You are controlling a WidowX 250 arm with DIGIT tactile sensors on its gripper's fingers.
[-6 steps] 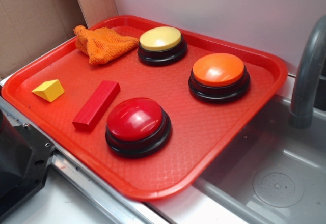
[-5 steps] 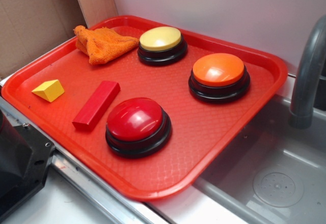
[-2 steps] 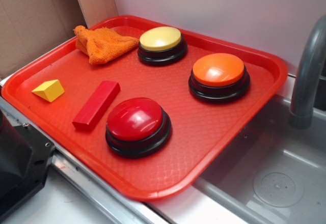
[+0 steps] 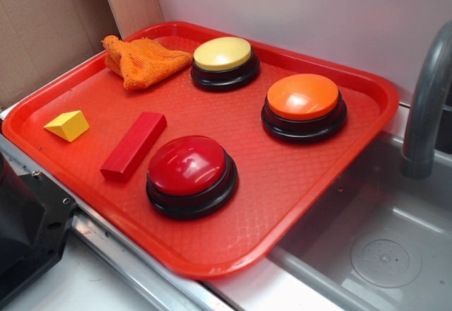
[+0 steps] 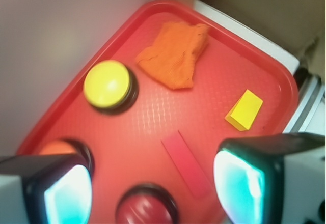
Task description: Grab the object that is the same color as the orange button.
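gripper spread wide and empty high above the tray, orange cloth bunched just beside the yellow button, well apart from the orange button, and a sloppy descent could clip that yellow dome.

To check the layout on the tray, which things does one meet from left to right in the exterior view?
Yellow wedge block → red rectangular block → red dome button → orange dome button. The orange knitted cloth and the yellow-topped button overlap these in order, so I leave them out.
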